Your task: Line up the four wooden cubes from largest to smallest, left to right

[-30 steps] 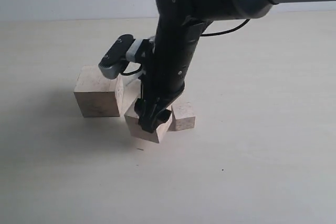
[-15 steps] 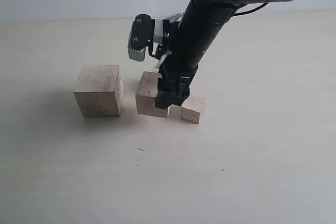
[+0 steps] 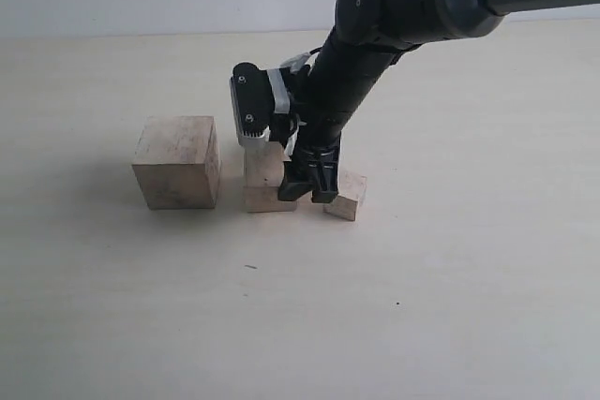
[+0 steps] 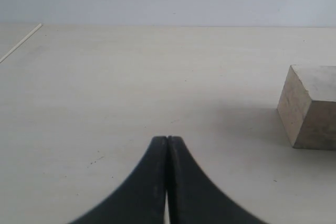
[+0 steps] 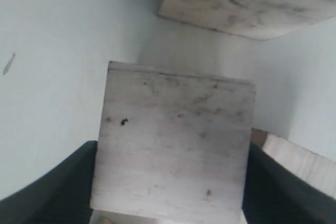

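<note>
Table point(image 3: 450, 306): plain, pale. Largest wooden cube point(image 3: 176, 161) is leftmost, with a small gap to the second wooden cube point(image 3: 263, 180). Right gripper point(image 3: 307, 189) is clamped on that second cube at table level, and the arm hides the cube's right side. Smaller wooden cube point(image 3: 345, 196) sits just right of the fingers. Left gripper point(image 4: 167, 145) is clenched on nothing, well apart from the largest cube.

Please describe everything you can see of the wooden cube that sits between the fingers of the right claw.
The cube is pale, plain wood with faint grain and dark speckles. It stands upright, apparently on the table, inside the right claw, whose dark fingers press two opposite sides. In the exterior view, the largest cube stands apart on its left. A smaller cube lies close on its right, but the claw hides any contact.
</note>
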Tool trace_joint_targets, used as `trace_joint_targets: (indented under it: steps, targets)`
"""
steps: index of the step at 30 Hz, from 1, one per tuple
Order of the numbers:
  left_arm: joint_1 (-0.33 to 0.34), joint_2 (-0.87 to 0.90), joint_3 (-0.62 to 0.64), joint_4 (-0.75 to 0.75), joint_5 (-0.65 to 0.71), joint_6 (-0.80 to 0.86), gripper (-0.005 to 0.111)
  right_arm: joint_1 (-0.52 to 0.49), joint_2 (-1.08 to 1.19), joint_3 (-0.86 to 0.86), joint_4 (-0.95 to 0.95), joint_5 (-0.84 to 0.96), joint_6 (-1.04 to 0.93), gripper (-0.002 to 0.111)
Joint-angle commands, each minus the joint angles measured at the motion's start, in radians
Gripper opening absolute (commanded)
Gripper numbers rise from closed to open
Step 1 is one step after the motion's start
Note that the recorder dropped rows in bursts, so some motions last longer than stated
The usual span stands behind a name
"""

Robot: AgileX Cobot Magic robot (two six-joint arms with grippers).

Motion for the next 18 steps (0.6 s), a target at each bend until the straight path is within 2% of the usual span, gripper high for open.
trace_joint_targets:
  steps: [1,18]
  targets:
    - [-0.007,-0.004,0.0,-0.008,-0.007,-0.008,0.0,-0.003,-0.002,-0.036,0.008,-0.026,-0.012,0.0]
    - [-0.007,-0.004,0.0,-0.008,-0.007,-0.008,0.0,-0.003,0.088,-0.143,0.053,0.043,-0.014,0.0]
